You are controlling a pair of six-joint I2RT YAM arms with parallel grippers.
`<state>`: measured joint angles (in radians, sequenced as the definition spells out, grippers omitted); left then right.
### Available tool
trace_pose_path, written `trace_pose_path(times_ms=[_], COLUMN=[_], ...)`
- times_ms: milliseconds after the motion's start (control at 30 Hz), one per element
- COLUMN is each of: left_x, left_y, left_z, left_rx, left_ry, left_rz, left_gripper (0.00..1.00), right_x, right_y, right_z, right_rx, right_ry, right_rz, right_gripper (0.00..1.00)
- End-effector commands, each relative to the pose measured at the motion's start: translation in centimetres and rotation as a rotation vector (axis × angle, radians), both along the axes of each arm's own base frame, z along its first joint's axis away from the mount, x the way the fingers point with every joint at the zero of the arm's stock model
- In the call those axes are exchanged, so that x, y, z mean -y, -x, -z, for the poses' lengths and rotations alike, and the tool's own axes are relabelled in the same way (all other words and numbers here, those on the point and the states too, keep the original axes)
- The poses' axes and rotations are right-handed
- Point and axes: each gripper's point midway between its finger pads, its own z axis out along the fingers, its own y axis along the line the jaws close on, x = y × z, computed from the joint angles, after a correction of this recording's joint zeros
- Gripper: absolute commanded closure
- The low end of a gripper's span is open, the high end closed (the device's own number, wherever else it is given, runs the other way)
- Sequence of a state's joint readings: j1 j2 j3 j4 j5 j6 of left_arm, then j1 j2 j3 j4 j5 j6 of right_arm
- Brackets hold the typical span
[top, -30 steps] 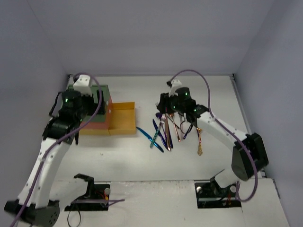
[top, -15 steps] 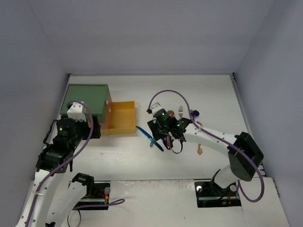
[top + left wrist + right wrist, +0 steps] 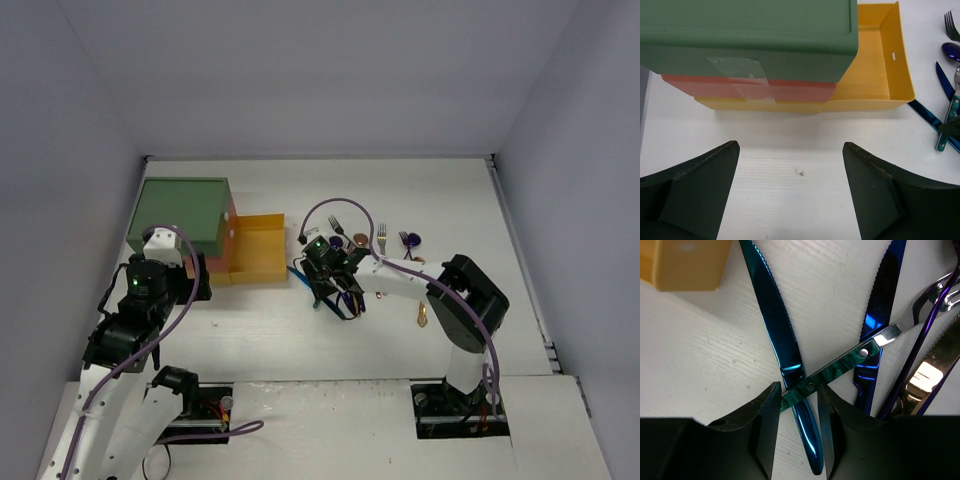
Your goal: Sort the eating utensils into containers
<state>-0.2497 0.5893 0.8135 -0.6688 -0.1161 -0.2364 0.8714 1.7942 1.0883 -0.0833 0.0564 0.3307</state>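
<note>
1. the right gripper [image 3: 797, 395] is down on the heap of cutlery near the middle of the worktop [image 3: 250, 330]. its jaws stand narrow, one on each side of the spot where a blue knife [image 3: 770, 305] and a green-handled utensil [image 3: 840, 365] cross.
2. i can't tell whether the jaws are pinching either piece. two handles sit in the gap, so a close here could lift both or twist one aside.
3. a second blue knife [image 3: 880, 305] and some purple and copper pieces lie touching just beside it. i'd guess that crowding is why the grip is taken low on the handles.
4. the yellow drawer [image 3: 900, 70] is pulled out and shows nothing inside. it's just left of the knife tip, so it looks like the likely drop spot.
5. the orange-red drawer [image 3: 750, 90] is pushed in under the green top [image 3: 750, 20].
6. the left gripper [image 3: 790, 147] hovers in front of the unit with its jaws wide and nothing in them. it seems placed to work the drawers.
7. no utensil shows in a container, so sorting seems barely begun.
</note>
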Motion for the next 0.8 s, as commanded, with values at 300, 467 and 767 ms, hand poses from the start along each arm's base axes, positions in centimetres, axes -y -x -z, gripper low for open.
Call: trace_pose_path(times_ms=[300, 467, 767], left_x=[0.2, 0.2, 0.2], left_y=[-1.4, -1.4, -1.4], left_z=[-1.2, -1.0, -1.0], left_rx=[0.043, 0.035, 0.037], left_ry=[0.005, 0.003, 0.006], left_rz=[-0.014, -0.014, -0.010], left_gripper=[0.18, 0.18, 0.18], right_x=[-3.4, -3.4, 0.0], right_y=[-4.0, -4.2, -3.8], right_z=[-5.1, -2.7, 0.0], right_rx=[0.134, 0.087, 0.002], right_ry=[-0.116, -0.094, -0.080], right_rz=[0.030, 0.045, 0.092], right_gripper=[0.72, 0.74, 0.75])
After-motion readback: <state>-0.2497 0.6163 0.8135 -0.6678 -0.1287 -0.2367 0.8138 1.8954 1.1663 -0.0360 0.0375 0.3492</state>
